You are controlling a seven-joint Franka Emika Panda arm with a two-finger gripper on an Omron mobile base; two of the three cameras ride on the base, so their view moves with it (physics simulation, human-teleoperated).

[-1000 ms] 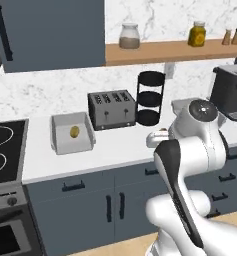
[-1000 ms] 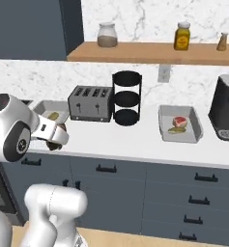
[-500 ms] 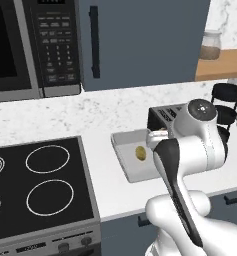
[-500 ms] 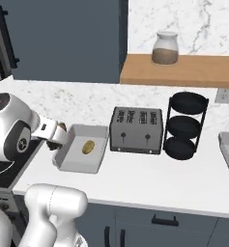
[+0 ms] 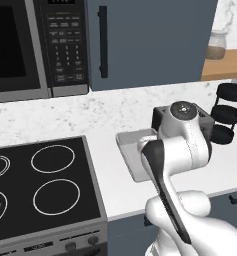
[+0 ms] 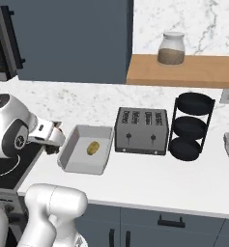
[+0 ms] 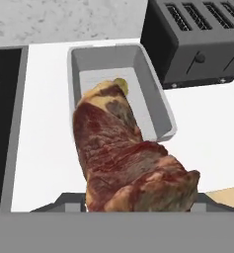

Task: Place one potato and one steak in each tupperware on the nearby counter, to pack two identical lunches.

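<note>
In the tupperware [image 6: 70, 153] — one potato [image 6: 92, 148]; the claw [image 6: 52, 143] grips one steak [image 7: 130, 161].

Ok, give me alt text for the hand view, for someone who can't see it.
A raw, red marbled steak held in the gripper fills the foreground, hanging above a shallow pale grey rectangular tupperware on the white counter. A yellowish potato peeks out in the tray behind the steak, with a dark slotted toaster at upper right and a black stovetop at left.

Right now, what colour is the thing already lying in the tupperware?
Yellowish tan: a potato in the pale grey tupperware, clearest in the right base view.
</note>
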